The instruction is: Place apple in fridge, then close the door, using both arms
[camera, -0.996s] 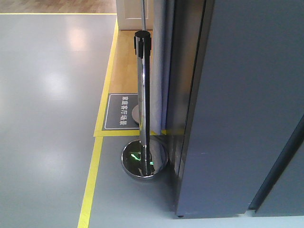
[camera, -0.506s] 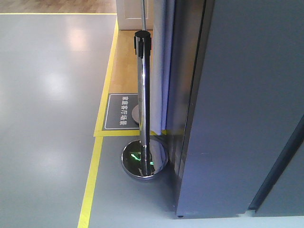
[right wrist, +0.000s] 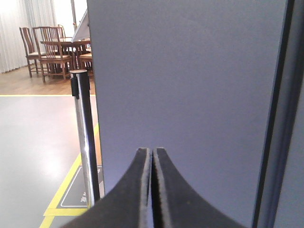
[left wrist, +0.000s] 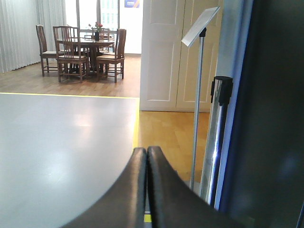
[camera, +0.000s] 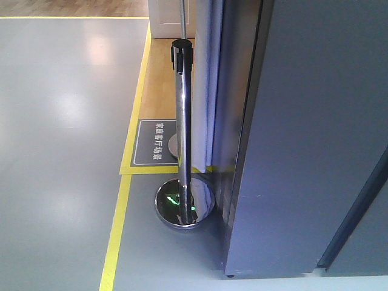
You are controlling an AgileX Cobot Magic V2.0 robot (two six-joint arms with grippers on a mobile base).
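The apple is not in any of the pictures, and neither gripper has it. The left gripper [left wrist: 146,190] has its fingers [left wrist: 130,190] pressed together with nothing between them, and the right gripper [right wrist: 152,190] is the same, two dark fingers [right wrist: 137,190] touching along their whole length. So I think the apple part is either done or hidden, and the step in hand has to do with the door [right wrist: 190,95]. The right wrist view looks straight at its flat dark grey face, very near. I cannot tell if the door is fully closed, because no white inside of the fridge [camera: 364,230] shows anywhere. If it is not closed all the way, the next move calls for a flat, steady push on that grey face until it meets the fridge. The front view shows the floor, the yellow line [camera: 116,230], the round shiny foot of the silver post [camera: 183,145] and a dark floor sign [camera: 154,142] behind it. The left wrist view looks away past the post to a tilted sign stand [left wrist: 200,21], white doors [left wrist: 164,52], and a wooden table and chairs [left wrist: 88,50] far off. The right wrist view shows the grey face best.
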